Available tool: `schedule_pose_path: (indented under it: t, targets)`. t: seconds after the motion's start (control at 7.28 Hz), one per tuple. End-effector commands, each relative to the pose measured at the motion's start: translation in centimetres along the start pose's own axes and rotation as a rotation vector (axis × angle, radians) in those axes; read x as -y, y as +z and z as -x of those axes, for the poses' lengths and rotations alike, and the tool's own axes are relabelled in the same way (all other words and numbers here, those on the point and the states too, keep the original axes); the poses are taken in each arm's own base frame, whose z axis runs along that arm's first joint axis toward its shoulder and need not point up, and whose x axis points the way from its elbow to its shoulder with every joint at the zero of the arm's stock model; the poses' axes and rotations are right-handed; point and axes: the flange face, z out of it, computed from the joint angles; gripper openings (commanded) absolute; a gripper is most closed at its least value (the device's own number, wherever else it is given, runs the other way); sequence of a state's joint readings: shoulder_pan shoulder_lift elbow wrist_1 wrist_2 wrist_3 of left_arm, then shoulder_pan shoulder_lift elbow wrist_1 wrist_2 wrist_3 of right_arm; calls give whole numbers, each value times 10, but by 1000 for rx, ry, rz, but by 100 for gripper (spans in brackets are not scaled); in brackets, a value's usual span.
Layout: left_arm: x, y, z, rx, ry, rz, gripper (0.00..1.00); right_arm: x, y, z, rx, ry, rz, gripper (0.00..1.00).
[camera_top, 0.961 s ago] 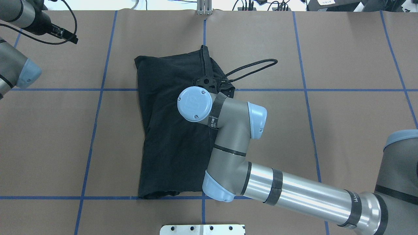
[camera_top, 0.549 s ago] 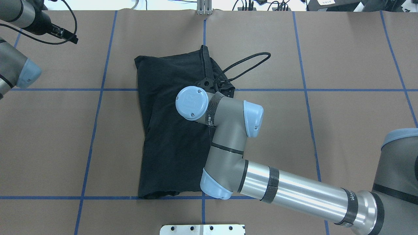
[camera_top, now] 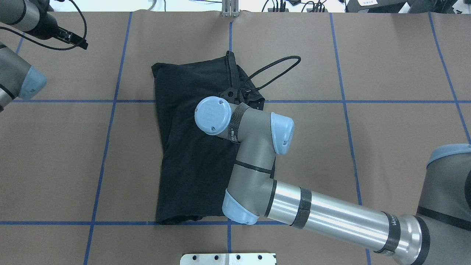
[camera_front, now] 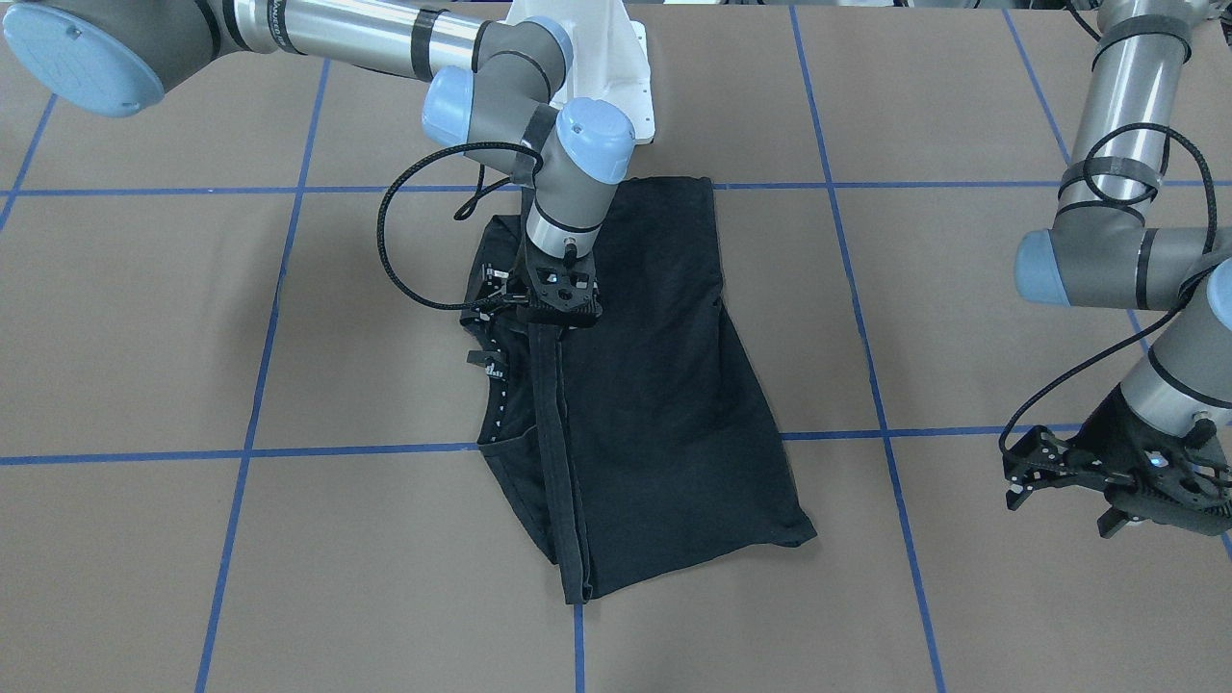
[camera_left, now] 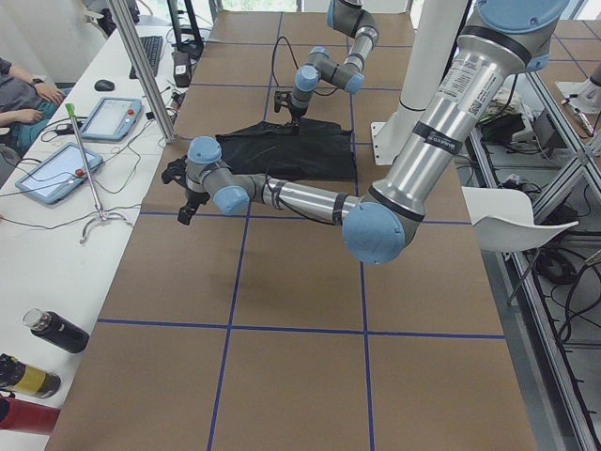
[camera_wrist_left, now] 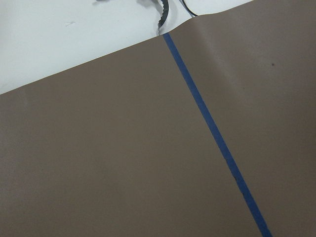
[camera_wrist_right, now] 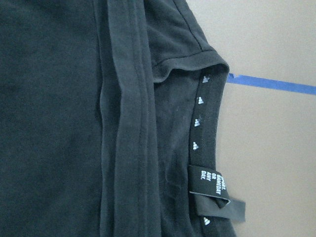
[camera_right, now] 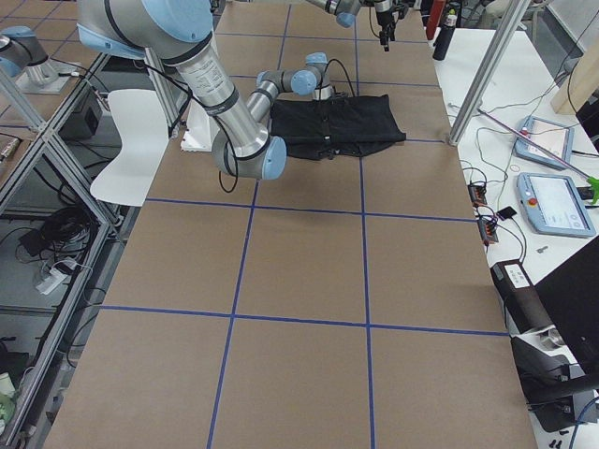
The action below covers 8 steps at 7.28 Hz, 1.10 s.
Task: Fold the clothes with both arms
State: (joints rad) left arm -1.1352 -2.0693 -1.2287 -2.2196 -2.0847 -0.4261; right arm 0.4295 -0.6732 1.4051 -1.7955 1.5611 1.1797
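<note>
Right arm (camera_top: 254,147) bends steeply, end effector (camera_front: 559,313) pointing down on T-shirt (camera_front: 654,404); seemingly touching, grip indiscernible.

Blue tape lines (camera_top: 73,101) grid the brown table (camera_top: 55,165); two tablets (camera_left: 58,173) lie on a white bench (camera_left: 38,272).

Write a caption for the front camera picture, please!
Right gripper low over a folded black T-shirt on the brown table; left gripper off to the side.

The black T-shirt (camera_top: 191,154) lies flat, folded lengthwise, its neck label (camera_wrist_right: 210,183) exposed.
</note>
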Motion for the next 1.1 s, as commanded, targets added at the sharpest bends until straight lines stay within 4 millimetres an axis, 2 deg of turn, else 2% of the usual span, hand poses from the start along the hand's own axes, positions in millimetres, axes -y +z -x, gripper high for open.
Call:
schedule_pose_path:
  t: [0.0,0.14,0.55,0.96]
  targets:
    - [0,0,0,0,0,0,100,1,0,2,1,1,-3,100]
    - [0,0,0,0,1,0,100,0,7,3,-11,0,1,100]
    - [0,0,0,0,1,0,100,1,6,5,-3,-1,-4,100]
    - [0,0,0,0,1,0,100,0,23,-1,-44,-36,13,100]
